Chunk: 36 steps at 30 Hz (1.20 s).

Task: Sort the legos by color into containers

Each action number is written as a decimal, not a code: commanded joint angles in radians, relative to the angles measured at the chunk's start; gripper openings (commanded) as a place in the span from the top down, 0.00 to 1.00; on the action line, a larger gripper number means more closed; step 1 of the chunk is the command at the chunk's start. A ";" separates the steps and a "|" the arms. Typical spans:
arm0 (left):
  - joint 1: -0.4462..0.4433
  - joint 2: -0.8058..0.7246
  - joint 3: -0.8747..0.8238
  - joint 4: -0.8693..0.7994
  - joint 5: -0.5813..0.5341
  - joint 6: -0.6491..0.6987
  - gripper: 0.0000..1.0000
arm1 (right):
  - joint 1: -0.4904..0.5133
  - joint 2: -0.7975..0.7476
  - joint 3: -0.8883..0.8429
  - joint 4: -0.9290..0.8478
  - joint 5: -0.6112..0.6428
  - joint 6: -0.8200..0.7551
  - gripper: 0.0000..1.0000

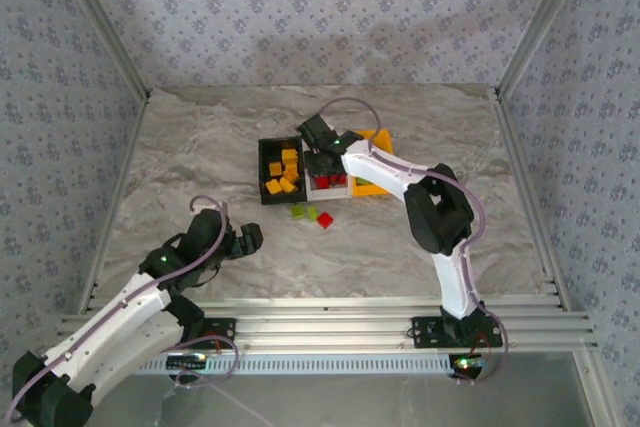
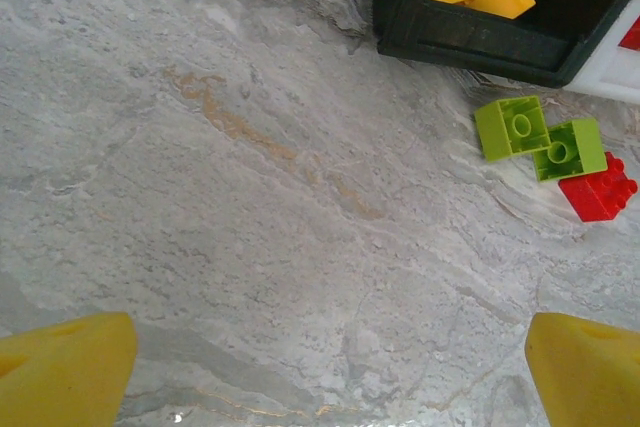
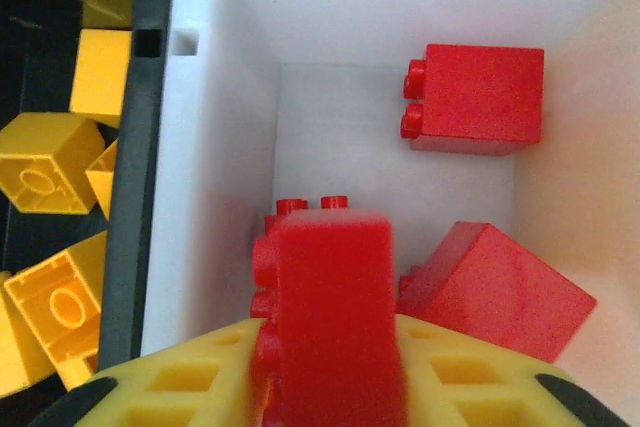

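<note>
Over the white bin (image 3: 230,47), a little behind the middle of the table (image 1: 180,167), my right hand (image 3: 330,372) is clamped on a held red brick (image 3: 330,287), its smooth face up between my yellow fingers. Below it, inside the bin, a squared-up red brick (image 3: 478,97) sits by the far wall and a tilted red brick (image 3: 495,287) leans at the right wall, with bare white floor between them. The black bin (image 2: 470,42) touches the white one on its left and holds yellow bricks (image 3: 40,177), jumbled at different angles. The orange-yellow bin (image 1: 368,187) stands on the white bin's right, partly hidden by my arm.

Just in front of the bins' near edge lie two green bricks (image 2: 512,127), corner to corner with hollow undersides showing, and a loose red brick (image 2: 598,187) touching the right-hand green one.

My left hand (image 2: 325,372) hangs over the near-left part of the table, fingers spread wide and holding nothing. Bare marble runs from it up to the loose bricks. Wide open table lies along the left edge, along the back edge behind the bins, and towards the right edge beyond my right arm.
</note>
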 commanded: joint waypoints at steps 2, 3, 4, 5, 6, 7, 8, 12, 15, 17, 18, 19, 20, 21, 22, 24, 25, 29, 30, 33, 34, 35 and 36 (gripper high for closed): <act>0.006 0.015 0.003 0.032 0.028 0.021 0.00 | 0.002 -0.028 0.009 -0.014 0.009 0.011 0.50; 0.006 0.017 0.007 0.032 0.030 0.023 0.00 | 0.008 -0.051 -0.003 -0.004 0.015 0.007 0.44; 0.006 0.018 0.010 0.034 0.033 0.025 0.00 | 0.015 -0.087 -0.020 0.008 0.028 -0.001 0.37; 0.006 0.018 0.013 0.035 0.033 0.027 0.00 | 0.021 -0.115 -0.034 0.013 0.036 -0.002 0.32; 0.007 0.018 0.016 0.036 0.034 0.029 0.00 | 0.027 -0.153 -0.054 0.021 0.044 -0.003 0.28; 0.006 0.018 0.019 0.037 0.033 0.031 0.00 | 0.034 -0.187 -0.074 0.028 0.051 -0.003 0.26; 0.006 0.018 0.022 0.036 0.031 0.031 0.00 | 0.044 -0.227 -0.106 0.038 0.058 -0.001 0.24; 0.007 0.018 0.025 0.033 0.022 0.033 0.00 | 0.096 -0.366 -0.256 0.051 0.090 0.040 0.19; 0.010 0.017 0.020 0.033 0.015 0.026 0.00 | 0.138 -0.428 -0.374 0.069 0.097 0.084 0.17; 0.012 0.017 0.015 0.035 0.015 0.021 0.00 | 0.159 -0.440 -0.443 0.087 0.093 0.096 0.15; 0.013 0.017 0.013 0.034 0.015 0.018 0.00 | 0.163 -0.438 -0.469 0.101 0.085 0.096 0.15; 0.014 0.017 0.014 0.034 0.015 0.015 0.00 | 0.163 -0.431 -0.499 0.124 0.050 0.084 0.15; 0.014 0.017 0.013 0.033 0.016 0.015 0.00 | 0.160 -0.423 -0.526 0.142 0.010 0.067 0.15; 0.015 0.017 0.013 0.031 0.017 0.014 0.00 | 0.158 -0.408 -0.540 0.161 -0.033 0.042 0.14; 0.015 0.015 0.014 0.024 0.014 0.013 0.00 | 0.160 -0.394 -0.548 0.165 -0.045 0.032 0.14; 0.017 0.014 0.015 0.015 0.012 0.013 0.00 | 0.162 -0.359 -0.562 0.167 -0.045 0.009 0.14; 0.017 0.010 0.013 0.012 0.012 0.011 0.00 | 0.162 -0.340 -0.567 0.165 -0.038 0.007 0.14; 0.018 0.003 0.001 0.012 0.008 0.005 0.00 | 0.152 -0.272 -0.571 0.191 -0.042 -0.028 0.15; 0.018 0.003 -0.001 0.013 0.009 0.005 0.00 | 0.152 -0.256 -0.565 0.198 -0.045 -0.043 0.16; 0.018 0.009 -0.002 0.021 0.008 0.004 0.00 | 0.151 -0.204 -0.535 0.196 -0.038 -0.068 0.18; 0.018 0.012 -0.002 0.023 0.009 0.005 0.00 | 0.151 -0.190 -0.524 0.194 -0.031 -0.078 0.19; 0.018 0.015 -0.002 0.024 0.009 0.004 0.00 | 0.149 -0.176 -0.512 0.190 -0.028 -0.091 0.21; 0.018 0.018 -0.002 0.024 0.009 0.005 0.00 | 0.147 -0.165 -0.500 0.182 -0.025 -0.099 0.23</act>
